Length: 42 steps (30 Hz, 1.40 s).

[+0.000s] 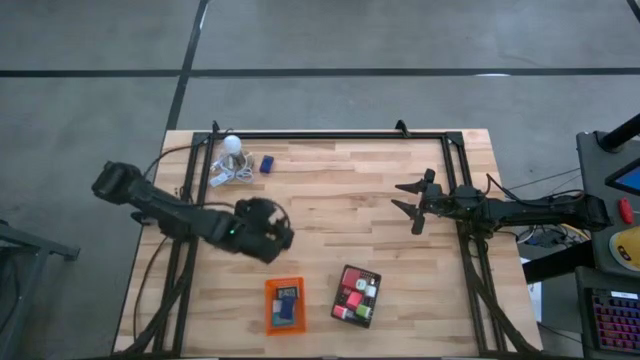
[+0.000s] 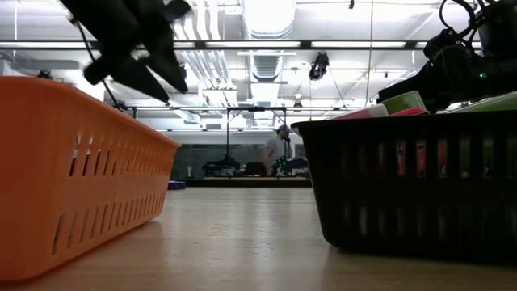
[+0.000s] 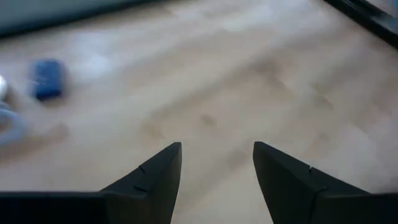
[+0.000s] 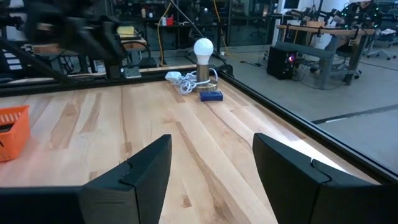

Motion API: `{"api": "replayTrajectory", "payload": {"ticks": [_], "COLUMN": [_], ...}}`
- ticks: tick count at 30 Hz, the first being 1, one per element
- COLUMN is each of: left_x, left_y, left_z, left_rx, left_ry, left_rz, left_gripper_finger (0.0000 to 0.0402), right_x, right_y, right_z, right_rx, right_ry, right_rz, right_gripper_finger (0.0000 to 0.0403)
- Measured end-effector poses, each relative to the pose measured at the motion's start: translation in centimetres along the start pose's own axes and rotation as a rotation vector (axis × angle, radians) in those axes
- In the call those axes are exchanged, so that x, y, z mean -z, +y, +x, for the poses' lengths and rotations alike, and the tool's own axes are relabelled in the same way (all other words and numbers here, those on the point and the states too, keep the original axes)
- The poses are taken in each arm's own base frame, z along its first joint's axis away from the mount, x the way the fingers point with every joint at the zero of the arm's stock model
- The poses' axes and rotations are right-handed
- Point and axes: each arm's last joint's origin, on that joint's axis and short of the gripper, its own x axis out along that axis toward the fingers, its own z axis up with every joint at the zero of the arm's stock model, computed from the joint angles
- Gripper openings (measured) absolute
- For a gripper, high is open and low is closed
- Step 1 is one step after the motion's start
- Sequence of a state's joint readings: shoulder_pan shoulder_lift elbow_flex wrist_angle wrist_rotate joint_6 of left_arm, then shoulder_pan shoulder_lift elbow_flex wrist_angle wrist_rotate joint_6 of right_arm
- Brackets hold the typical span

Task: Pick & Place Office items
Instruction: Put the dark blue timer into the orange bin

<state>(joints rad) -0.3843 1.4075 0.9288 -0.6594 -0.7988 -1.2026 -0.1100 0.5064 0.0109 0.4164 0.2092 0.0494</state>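
Left gripper (image 1: 268, 232) hangs over bare wood just above the orange tray (image 1: 284, 305), fingers (image 3: 155, 177) parted, nothing between them. Right gripper (image 1: 412, 202) waits at the right side, also spread and empty. A dark blue block (image 1: 267, 164) lies far left beside a light bulb (image 1: 232, 145). Most office items (image 1: 357, 295) crowd the black tray (image 1: 339, 294), individually hard to make out.

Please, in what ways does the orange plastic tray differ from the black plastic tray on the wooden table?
The orange plastic tray holds only a few dark items with little bare floor showing; the black plastic tray is packed with pink, red, green and white pieces. In the high view the orange tray lies left of the black tray and stands squarer to the table edge, while the black tray is turned slightly. Both are rectangular, have slotted walls, and sit near the table's front edge.
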Motion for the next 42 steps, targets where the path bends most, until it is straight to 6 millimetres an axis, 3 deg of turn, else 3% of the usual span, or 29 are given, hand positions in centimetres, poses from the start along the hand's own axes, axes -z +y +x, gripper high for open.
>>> {"api": "replayTrajectory", "payload": {"ticks": [5,10,15,22,31,42], "left_x": [-0.4,-0.9,-2.0,-4.0,-5.0,-5.5], "left_y": [1.5,4.1,7.1,10.5,13.6,15.7], "left_z": [2.9,5.4,8.0,11.5,13.7,14.5], "left_rx": [-0.171,-0.325,-0.442,-0.453,-0.381,-0.390], "left_ry": [-0.108,-0.153,-0.097,-0.001,0.043,0.054], "left_rz": [-0.070,-0.125,-0.192,-0.112,-0.062,-0.118], "left_gripper_finger": [0.0206,0.0206,0.0206,0.0207,0.0209,0.0210], "right_x": [0.0,0.0,0.0,0.0,0.0,0.0], "right_y": [0.0,0.0,0.0,0.0,0.0,0.0], "right_z": [0.0,0.0,0.0,0.0,0.0,0.0], "right_rx": [0.000,-0.001,-0.001,0.000,0.000,-0.001], "right_ry": [0.001,0.001,0.000,0.000,0.001,0.000], "right_rz": [0.000,0.000,0.000,0.000,0.000,0.000], "right_gripper_finger": [0.0219,0.0219,0.0219,0.0219,0.0219,0.0219]}}
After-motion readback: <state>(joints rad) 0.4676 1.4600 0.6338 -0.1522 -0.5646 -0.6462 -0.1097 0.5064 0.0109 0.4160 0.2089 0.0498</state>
